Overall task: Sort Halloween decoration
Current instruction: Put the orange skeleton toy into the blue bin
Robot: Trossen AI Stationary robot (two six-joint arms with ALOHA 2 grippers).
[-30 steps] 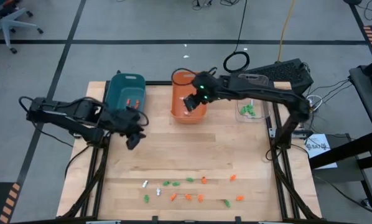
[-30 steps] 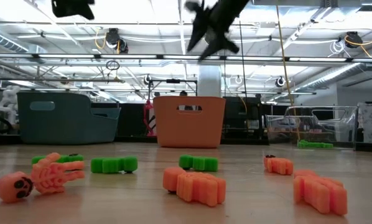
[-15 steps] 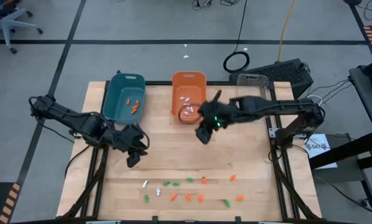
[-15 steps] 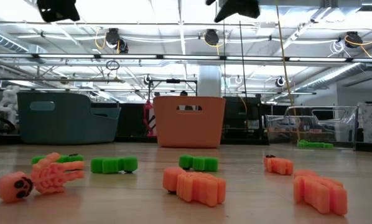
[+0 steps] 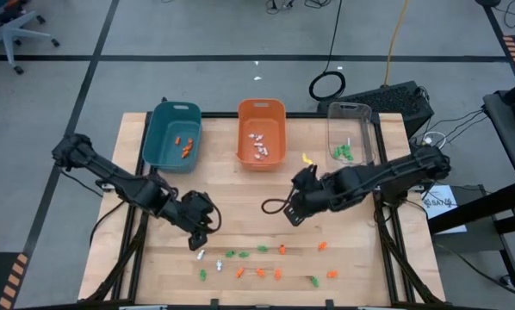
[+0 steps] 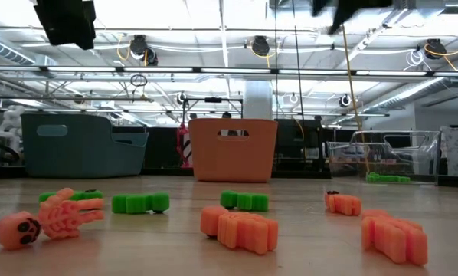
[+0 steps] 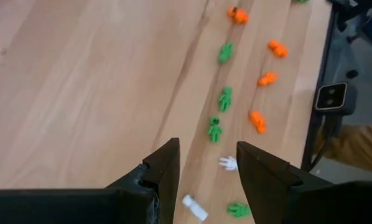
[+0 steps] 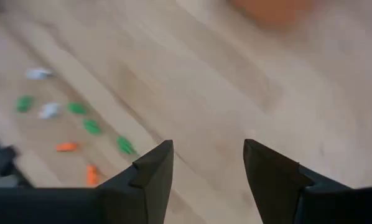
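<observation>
Fingers apart, empty on both arms; blurred trinkets beyond right.

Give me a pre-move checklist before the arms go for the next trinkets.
1. Left gripper open and empty: ok.
2. Right gripper open and empty: ok.
3. Left gripper above the white trinket at the row's left end: ok.
4. Right gripper over bare table, not yet above the trinket row: not ok.
5. Teal bin, orange bin and clear bin upright at the far edge: ok.
6. Arms apart, no crossing: ok.
</observation>
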